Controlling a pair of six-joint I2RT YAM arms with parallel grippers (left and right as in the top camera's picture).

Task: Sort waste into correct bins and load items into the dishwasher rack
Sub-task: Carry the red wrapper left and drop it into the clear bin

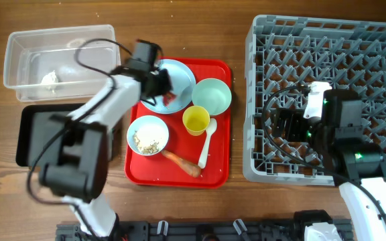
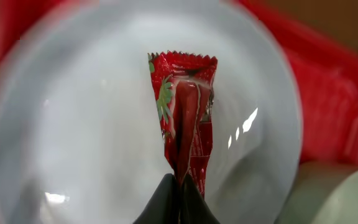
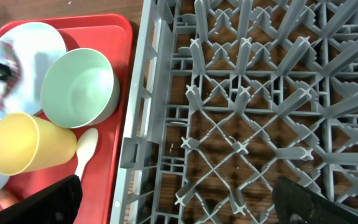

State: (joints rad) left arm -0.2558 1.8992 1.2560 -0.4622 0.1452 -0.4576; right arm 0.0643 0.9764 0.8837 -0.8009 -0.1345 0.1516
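- Wrapper, red, pinched at its lower end between the closed jaws of the left gripper, above the white plate; whether the wrapper touches the plate cannot be told.
- That plate sits at the back left of the red tray, along with the mint bowl, yellow cup, spoon, carrot and a small bowl of rice crumbs.
- Crumpled tissue lies in the clear tub; the black tray is just in front of it.
- Over the grey rack hangs the right gripper, jaws spread wide, holding nothing.
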